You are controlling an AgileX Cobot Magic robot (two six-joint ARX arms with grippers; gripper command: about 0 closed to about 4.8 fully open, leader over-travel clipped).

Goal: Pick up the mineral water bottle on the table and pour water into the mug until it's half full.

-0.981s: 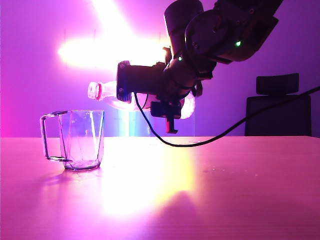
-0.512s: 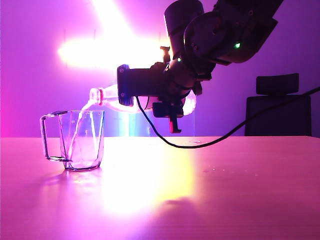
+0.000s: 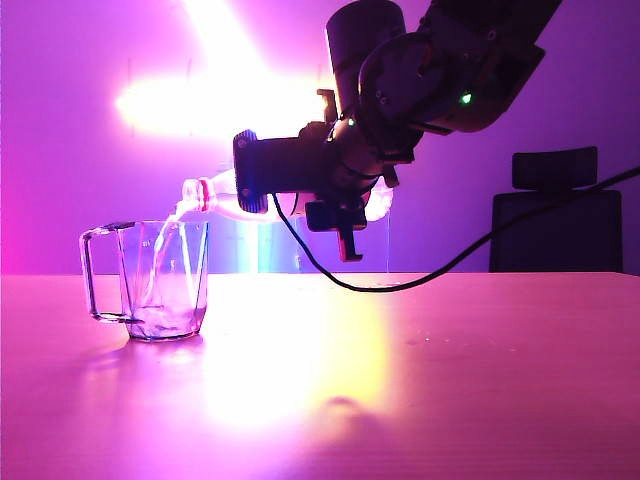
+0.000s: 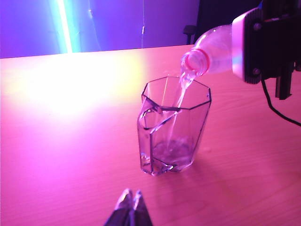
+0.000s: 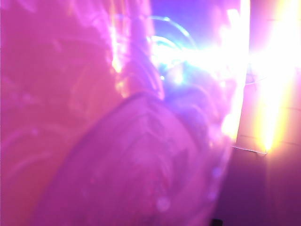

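In view: one mug (image 3: pixel 165 280), one tipped bottle (image 3: pixel 215 196), two grippers.

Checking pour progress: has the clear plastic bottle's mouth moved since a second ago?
Yes. The clear plastic bottle mouth dipped lower, toward the clear faceted mug rim; the right gripper holds it.

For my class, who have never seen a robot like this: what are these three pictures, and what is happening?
It is a two-armed robot at a table. One camera watches from the side; one sits on each wrist. The right hand is shut on the mineral water bottle, tipped nearly level, and water streams into the clear mug, which holds only a little. The left hand rests shut, low, near the mug. The right wrist picture is mostly a pink blur of bottle.
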